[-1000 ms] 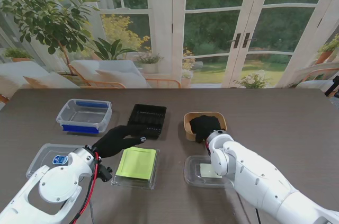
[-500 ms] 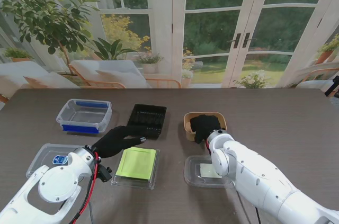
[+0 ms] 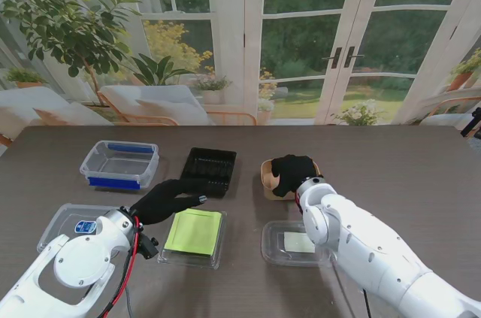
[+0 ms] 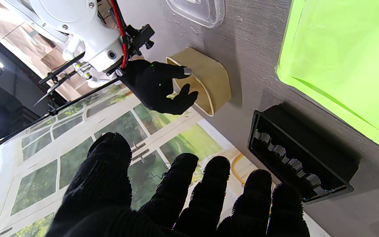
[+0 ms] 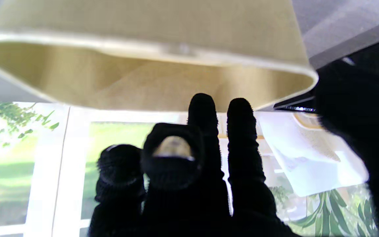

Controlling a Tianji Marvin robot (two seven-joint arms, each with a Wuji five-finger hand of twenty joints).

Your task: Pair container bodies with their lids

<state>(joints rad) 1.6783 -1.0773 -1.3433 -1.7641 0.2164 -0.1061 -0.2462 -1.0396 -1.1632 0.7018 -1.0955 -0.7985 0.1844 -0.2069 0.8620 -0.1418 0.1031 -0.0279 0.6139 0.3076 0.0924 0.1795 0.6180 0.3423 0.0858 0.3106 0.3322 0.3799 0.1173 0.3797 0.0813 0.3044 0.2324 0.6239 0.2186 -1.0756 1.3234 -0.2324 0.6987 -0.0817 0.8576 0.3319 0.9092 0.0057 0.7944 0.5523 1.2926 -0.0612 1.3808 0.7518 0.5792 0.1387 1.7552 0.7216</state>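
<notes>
Currently desk (image 3: 421, 160) carries tan paper bowl (image 3: 265, 174) mid-desk, just right of black tray (image 3: 210, 168). Right hand (image 3: 291, 172) hangs directly over bowl, fingers (image 5: 202, 108) apart, rim just ahead, nothing gripped. Left hand (image 3: 167, 198) idles beside tray, open, well farther from bowl.
</notes>
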